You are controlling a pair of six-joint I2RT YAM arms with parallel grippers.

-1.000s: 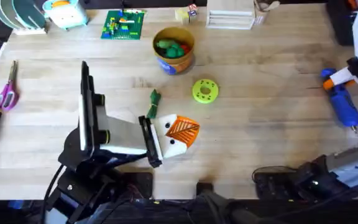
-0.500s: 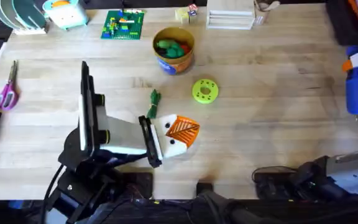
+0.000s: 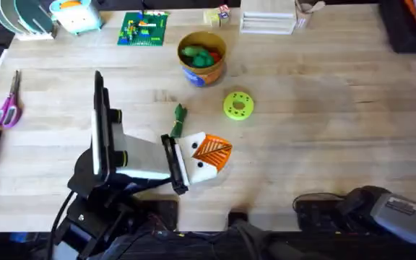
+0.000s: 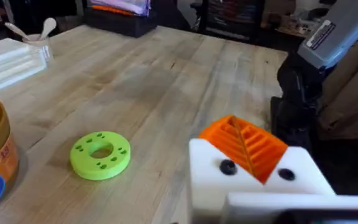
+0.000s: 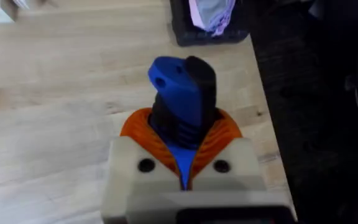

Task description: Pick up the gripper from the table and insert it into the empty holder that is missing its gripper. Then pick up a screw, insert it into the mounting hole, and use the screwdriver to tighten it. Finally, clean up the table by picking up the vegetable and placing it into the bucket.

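My right gripper [image 5: 182, 127] is shut on the blue screwdriver [image 5: 176, 84], whose body stands up between the orange fingers, close to the table's right edge. Low on the table near its front, my left gripper [image 3: 219, 150] lies with its orange fingers [image 4: 247, 146] shut together and nothing between them. Its white holder [image 4: 253, 180] shows two dark round spots. The green vegetable [image 3: 178, 119] lies just behind the left gripper. The tan bucket [image 3: 202, 58] stands farther back with green items inside. The loose gripper and the screw are out of view.
A lime-green disc [image 3: 238, 105] lies right of the vegetable. Scissors [image 3: 7, 108] lie at the left edge. A green brick plate [image 3: 143, 29] and a white rack [image 3: 267, 22] line the back. A dark tray [image 5: 207, 25] sits at the far right corner.
The right gripper has carried the blue screwdriver up and away from the table's right side, out of the overhead view. The left arm has stayed still.
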